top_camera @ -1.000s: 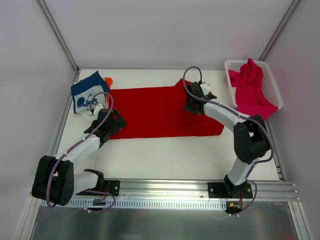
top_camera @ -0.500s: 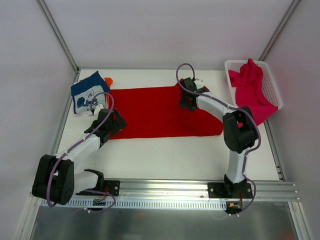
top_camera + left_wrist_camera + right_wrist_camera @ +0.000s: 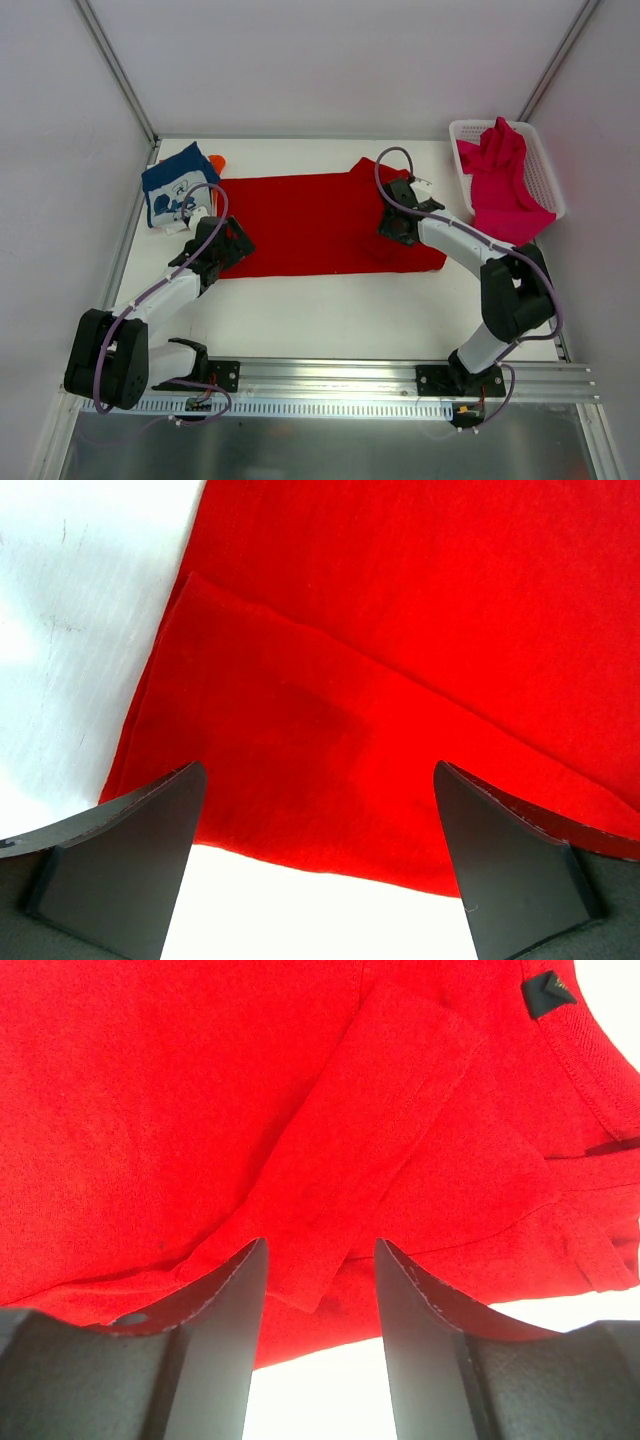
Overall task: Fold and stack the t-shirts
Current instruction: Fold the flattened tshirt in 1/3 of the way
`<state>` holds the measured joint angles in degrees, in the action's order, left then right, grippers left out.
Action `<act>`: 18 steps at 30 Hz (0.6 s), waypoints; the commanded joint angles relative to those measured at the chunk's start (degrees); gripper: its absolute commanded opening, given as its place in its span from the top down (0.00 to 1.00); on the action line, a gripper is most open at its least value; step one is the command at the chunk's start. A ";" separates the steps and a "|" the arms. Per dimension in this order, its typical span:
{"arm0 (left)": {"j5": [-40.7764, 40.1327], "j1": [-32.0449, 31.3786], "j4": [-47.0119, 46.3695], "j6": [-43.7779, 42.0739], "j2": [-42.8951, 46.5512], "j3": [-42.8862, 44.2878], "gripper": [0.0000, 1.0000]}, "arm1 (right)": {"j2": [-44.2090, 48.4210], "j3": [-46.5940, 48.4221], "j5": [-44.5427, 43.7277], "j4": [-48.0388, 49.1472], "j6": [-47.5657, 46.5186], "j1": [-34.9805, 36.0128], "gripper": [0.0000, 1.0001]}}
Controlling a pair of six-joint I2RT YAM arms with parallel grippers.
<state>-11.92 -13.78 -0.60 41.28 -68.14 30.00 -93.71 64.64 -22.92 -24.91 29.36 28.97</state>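
The bright red t-shirt lies flat across the middle of the table, folded lengthwise. My left gripper is open over its near left corner. My right gripper is open and empty over the shirt's right part, above a folded-in sleeve near the front edge. The navy t-shirt with white print lies folded at the back left, with a bit of the orange t-shirt showing behind it. The magenta-pink t-shirt lies crumpled in the basket.
A white plastic mesh basket stands at the back right. A black label marks the red shirt's collar. Grey walls and metal frame posts close in the table at the back and sides.
My right gripper has moved from the red shirt's far right edge toward me and to the right, over the folded sleeve. The left arm has not moved.
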 commanded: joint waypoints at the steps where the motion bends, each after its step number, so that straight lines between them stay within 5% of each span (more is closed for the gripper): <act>1: 0.59 0.33 -1.60 -0.58 0.81 -1.08 0.01 | -1.12 -0.92 -0.46 1.61 1.74 -0.14 0.50; 18: 0.32 0.33 -1.51 -0.94 0.99 -1.26 0.01 | -4.90 -4.87 3.05 7.24 4.30 -0.93 0.53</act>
<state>-11.94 -13.78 -1.08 41.15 -67.99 28.99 -99.13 61.12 -20.08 -19.11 32.14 28.56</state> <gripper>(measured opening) 0.990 0.469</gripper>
